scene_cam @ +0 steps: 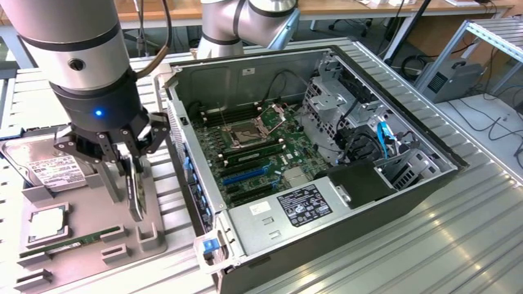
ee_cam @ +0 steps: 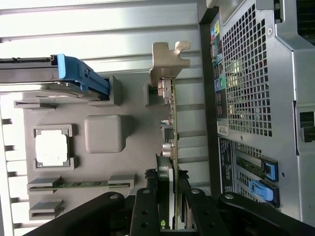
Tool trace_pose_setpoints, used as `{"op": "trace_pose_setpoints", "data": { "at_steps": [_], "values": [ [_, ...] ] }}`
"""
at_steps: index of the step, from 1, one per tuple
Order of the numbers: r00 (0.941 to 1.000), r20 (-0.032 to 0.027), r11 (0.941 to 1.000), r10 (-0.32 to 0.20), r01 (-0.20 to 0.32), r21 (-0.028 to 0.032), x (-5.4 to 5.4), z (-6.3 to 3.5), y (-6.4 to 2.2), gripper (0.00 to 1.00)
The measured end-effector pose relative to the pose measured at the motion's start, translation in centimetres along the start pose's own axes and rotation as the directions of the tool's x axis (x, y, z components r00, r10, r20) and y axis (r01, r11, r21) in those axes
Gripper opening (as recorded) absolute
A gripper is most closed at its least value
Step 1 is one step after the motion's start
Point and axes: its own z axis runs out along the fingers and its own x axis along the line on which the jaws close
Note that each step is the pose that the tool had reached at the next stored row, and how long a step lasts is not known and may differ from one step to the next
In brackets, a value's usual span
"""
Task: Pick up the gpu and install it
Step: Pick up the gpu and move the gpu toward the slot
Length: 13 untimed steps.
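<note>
The open computer case [scene_cam: 237,76] lies on its side with the motherboard [scene_cam: 261,147] exposed; its side wall stands just beside the grey holder tray [scene_cam: 86,187], so sideways room there is tight, while above is free. Above the tray, the gpu [scene_cam: 136,193] hangs on edge over the row nearest the case, its silver end bracket [ee_cam: 168,61] clear of the tray posts. The gripper [scene_cam: 127,184] is clamped on the card's two faces at the end away from the bracket. I judge the card light and stiff but fragile: a grip on the flat faces suits it, without twisting. It has cleared its slot. The hard drive [scene_cam: 49,168], CPU [scene_cam: 48,222] and RAM stick [scene_cam: 70,242] sit well apart
</note>
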Motion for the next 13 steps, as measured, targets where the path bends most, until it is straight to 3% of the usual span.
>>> {"op": "trace_pose_setpoints", "data": {
  "at_steps": [13],
  "values": [
    [1.0, 0.0001, 1.0, 0.0, 0.0, -0.0001, -0.01, -0.58, 0.02, 0.27]
  ]
}}
